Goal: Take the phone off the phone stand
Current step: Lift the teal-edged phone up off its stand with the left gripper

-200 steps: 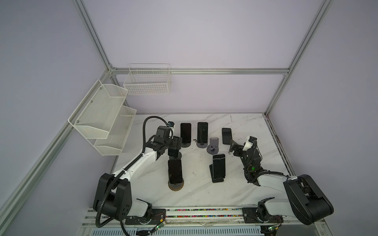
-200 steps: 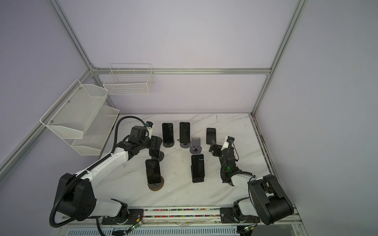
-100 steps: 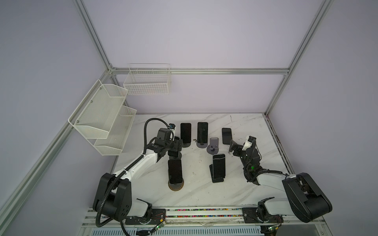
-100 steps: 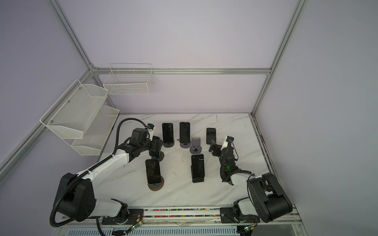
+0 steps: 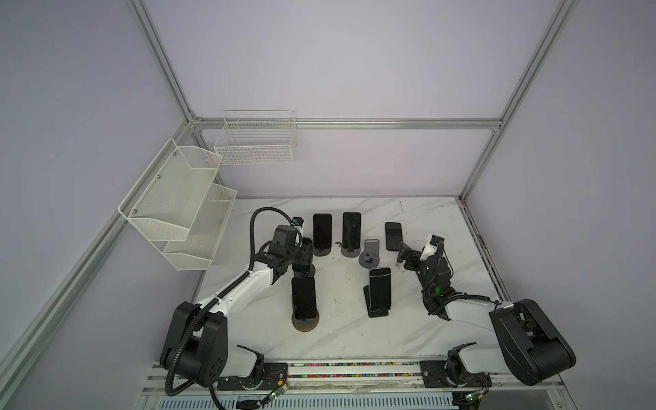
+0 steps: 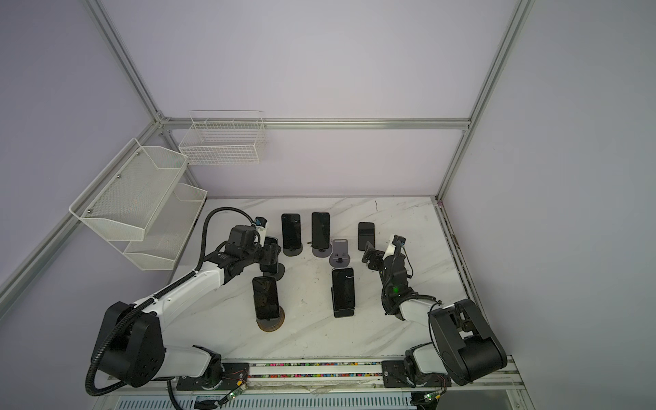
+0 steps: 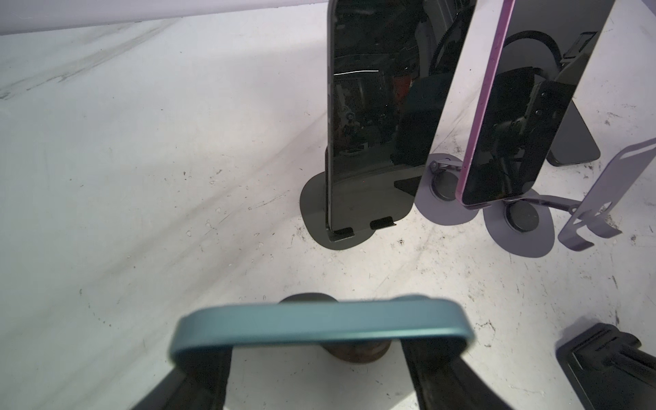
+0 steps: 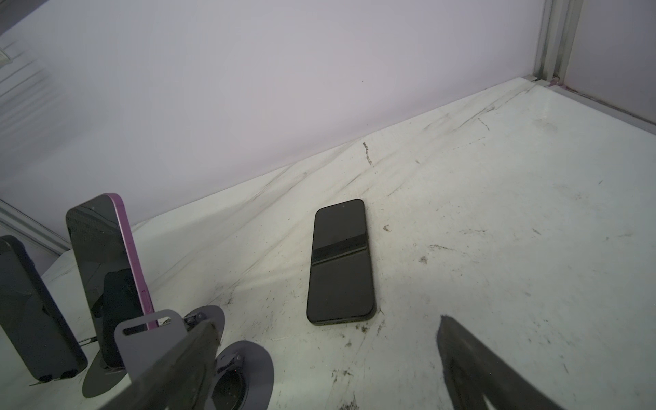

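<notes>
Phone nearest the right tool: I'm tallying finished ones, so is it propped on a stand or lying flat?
Flat: the phone lies on the table with no stand under it, its whole outline clear in the right wrist view.

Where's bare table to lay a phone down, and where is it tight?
Free: a front strip of the table, between the round stand, the black stand and the rail; the back right corner past the flat phone. Crowded: back middle, where the left gripper is closing on the teal phone beside the dark phone, the purple phone and the empty grey stand.
</notes>
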`<state>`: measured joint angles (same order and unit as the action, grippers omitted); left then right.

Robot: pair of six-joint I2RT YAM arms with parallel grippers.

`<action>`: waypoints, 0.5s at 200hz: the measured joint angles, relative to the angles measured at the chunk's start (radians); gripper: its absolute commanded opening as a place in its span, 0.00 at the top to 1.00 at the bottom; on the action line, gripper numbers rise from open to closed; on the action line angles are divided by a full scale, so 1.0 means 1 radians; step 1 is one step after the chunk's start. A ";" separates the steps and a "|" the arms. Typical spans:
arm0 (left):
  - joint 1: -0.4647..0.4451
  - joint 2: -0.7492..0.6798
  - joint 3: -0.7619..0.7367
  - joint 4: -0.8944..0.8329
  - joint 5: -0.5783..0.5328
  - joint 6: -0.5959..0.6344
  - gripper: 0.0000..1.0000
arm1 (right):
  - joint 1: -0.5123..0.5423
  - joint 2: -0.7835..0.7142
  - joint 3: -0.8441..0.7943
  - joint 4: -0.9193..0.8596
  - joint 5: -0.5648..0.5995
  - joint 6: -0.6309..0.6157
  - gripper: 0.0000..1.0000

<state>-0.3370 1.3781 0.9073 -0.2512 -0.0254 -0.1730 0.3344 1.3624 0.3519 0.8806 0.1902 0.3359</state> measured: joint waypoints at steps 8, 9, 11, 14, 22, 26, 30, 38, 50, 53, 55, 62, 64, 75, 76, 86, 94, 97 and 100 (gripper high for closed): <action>0.000 -0.004 -0.003 0.002 0.000 0.000 0.29 | 0.000 0.000 0.000 0.000 0.000 0.000 0.03; 0.000 -0.004 -0.004 0.002 0.000 0.000 0.30 | 0.000 0.000 0.000 0.000 0.000 0.000 0.03; 0.000 -0.005 -0.004 0.003 0.000 0.000 0.30 | 0.000 0.000 0.000 0.000 0.000 0.000 0.03; 0.000 -0.006 -0.005 0.003 -0.001 0.000 0.30 | 0.000 0.000 0.000 0.000 0.000 0.000 0.03; 0.000 -0.008 -0.005 0.002 -0.001 0.000 0.30 | 0.000 0.000 0.000 0.000 0.000 0.000 0.03; 0.000 -0.008 -0.005 0.002 -0.001 0.000 0.31 | 0.000 0.000 0.000 -0.001 0.000 0.000 0.03; 0.000 -0.009 -0.005 0.002 -0.001 0.000 0.31 | 0.000 0.000 0.000 -0.001 0.000 0.000 0.03; 0.000 -0.010 -0.005 -0.001 -0.001 0.000 0.32 | 0.000 0.004 0.000 -0.001 0.000 0.000 0.03; 0.000 -0.011 -0.005 -0.004 -0.002 0.000 0.33 | 0.000 0.016 0.003 -0.003 0.000 0.000 0.03; 0.000 -0.011 -0.005 -0.005 -0.003 0.000 0.33 | 0.000 0.019 0.004 -0.003 0.000 0.000 0.03; 0.000 -0.012 -0.005 -0.006 -0.003 0.000 0.34 | 0.000 0.020 0.004 -0.003 0.000 0.000 0.03; 0.000 -0.013 -0.005 -0.010 -0.004 -0.001 0.34 | 0.000 0.024 0.004 -0.003 0.000 0.000 0.03; 0.000 -0.014 -0.005 -0.012 -0.004 -0.001 0.34 | 0.000 0.025 0.004 -0.003 0.000 0.001 0.03; 0.000 -0.018 -0.004 -0.024 -0.005 -0.001 0.34 | 0.000 0.027 0.004 -0.004 0.000 0.003 0.03; 0.000 -0.018 -0.004 -0.024 -0.005 -0.002 0.34 | 0.000 0.027 0.005 -0.003 0.000 0.003 0.03; 0.000 -0.024 -0.004 -0.037 -0.005 -0.002 0.35 | 0.000 0.027 0.006 -0.004 0.000 0.004 0.03; 0.000 -0.032 -0.003 -0.051 -0.005 -0.002 0.35 | 0.000 0.027 0.008 -0.004 0.000 0.004 0.03; 0.000 -0.034 -0.003 -0.058 -0.005 -0.002 0.35 | 0.000 0.027 0.008 -0.004 0.000 0.005 0.03; 0.000 -0.037 -0.002 -0.064 -0.005 -0.002 0.35 | 0.000 0.027 0.010 -0.004 0.000 0.005 0.03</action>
<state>-0.3370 1.3411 0.9051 -0.3149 -0.0307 -0.1749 0.3344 1.3899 0.3614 0.8764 0.1905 0.3412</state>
